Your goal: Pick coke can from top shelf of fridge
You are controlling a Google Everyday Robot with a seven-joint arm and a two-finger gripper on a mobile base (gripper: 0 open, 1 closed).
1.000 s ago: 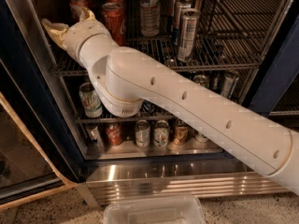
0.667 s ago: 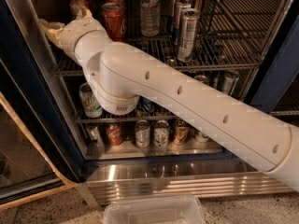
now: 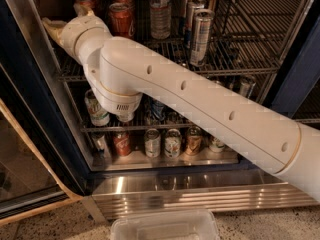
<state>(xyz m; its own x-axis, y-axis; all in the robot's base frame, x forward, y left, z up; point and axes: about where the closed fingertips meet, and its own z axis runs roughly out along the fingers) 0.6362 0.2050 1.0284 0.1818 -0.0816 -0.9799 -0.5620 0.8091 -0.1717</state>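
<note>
Shifting a touch leftward since a second ago, the arm (image 3: 200,104) crosses the fridge (image 3: 165,186); its gripper (image 3: 51,26) sits at the left end of the top shelf (image 3: 245,59) (whether it grasps anything, cannot tell); the coke can (image 3: 122,20) stands upright on that shelf, just right of it.

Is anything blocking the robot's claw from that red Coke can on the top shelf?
Nothing visible does. The gripper sits at the left end of the top shelf, and the coke can stands just right of it; only the robot's own wrist covers the space between.
</note>
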